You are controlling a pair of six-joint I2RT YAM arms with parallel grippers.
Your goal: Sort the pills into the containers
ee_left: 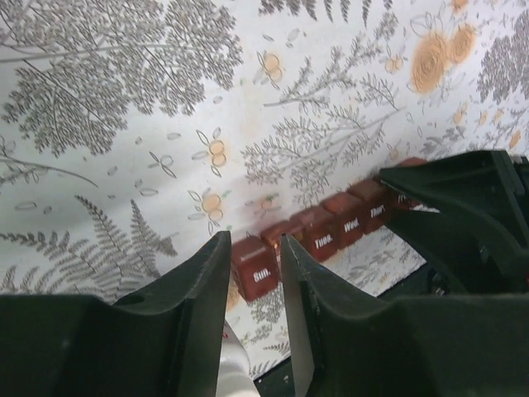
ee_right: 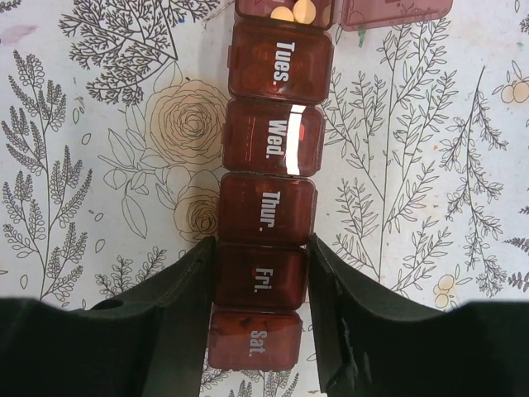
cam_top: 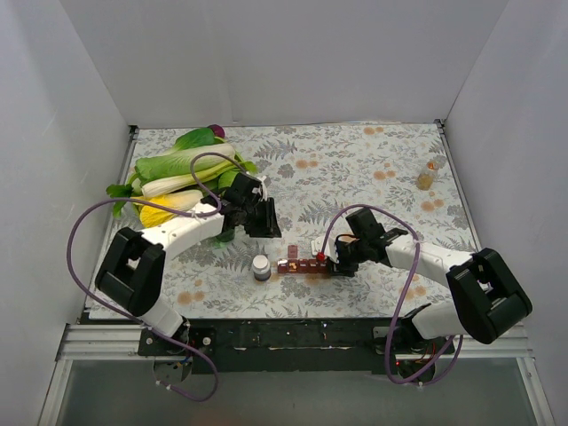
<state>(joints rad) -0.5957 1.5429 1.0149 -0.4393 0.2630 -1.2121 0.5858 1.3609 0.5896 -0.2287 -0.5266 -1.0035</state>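
Top external
Strip position: the strip [cam_top: 304, 264] lies flat on the table [cam_top: 355, 169] near the front edge, long axis left to right, between the two arms.
Right arm pose: reaches low and inward, forearm angled left. The right gripper [cam_top: 338, 264] sits at the strip's right end.
Left arm pose: extended forward and inward. The left gripper [cam_top: 263, 217] hangs behind the strip's left end, apart from it, tilted down toward it.
Neighbours: a bottle [cam_top: 261, 268] stands just beside the strip's left end. The greens [cam_top: 182, 173] lie well apart at the far left.

Left wrist
Left claw: the fingers [ee_left: 207, 306] stand a narrow gap apart, with nothing visible between them.
Aim: the gap lines up with the Sun. end of the strip. This is judged to be a ready position over the left compartments.

Right wrist
Right claw: the fingers [ee_right: 178, 314] press on both long sides of the strip at the Fri. compartment.
Purpose: judged to be a brace, so the strip cannot slide or twist while the other arm works at the far end.
Compartments: the Tues. to Sat. lids are down. The compartment at the top edge is open, with pale pills [ee_right: 293, 11] inside and its lid [ee_right: 397, 10] folded out to the side.
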